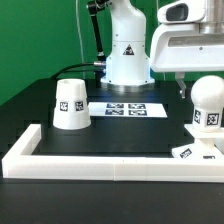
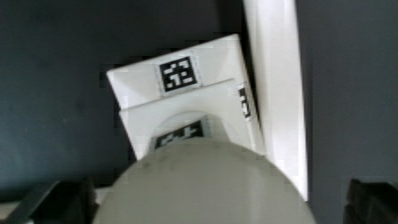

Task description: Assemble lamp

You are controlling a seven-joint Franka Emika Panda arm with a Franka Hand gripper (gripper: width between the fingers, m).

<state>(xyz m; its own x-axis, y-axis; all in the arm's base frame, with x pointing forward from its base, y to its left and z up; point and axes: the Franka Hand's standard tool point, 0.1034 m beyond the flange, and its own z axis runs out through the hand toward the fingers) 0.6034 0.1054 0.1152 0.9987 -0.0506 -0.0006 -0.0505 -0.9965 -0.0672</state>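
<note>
The white rounded bulb (image 1: 207, 105) stands upright on the flat square base (image 1: 195, 152) at the exterior view's right, by the front bar. I cannot tell whether it is seated in the base. The tapered cone shade (image 1: 70, 104) stands apart at the exterior view's left. My gripper (image 1: 200, 86) is just above the bulb and straddles its top. In the wrist view the bulb (image 2: 196, 185) fills the space between the gripper (image 2: 210, 203), with the base (image 2: 178, 80) below it. The jaws are open, with dark gaps on both sides of the bulb.
The marker board (image 1: 128, 107) lies flat at the table's middle in front of the robot's pedestal (image 1: 127, 55). Long white bars (image 1: 100, 166) edge the table's front and left. One bar (image 2: 272, 80) runs close beside the base in the wrist view.
</note>
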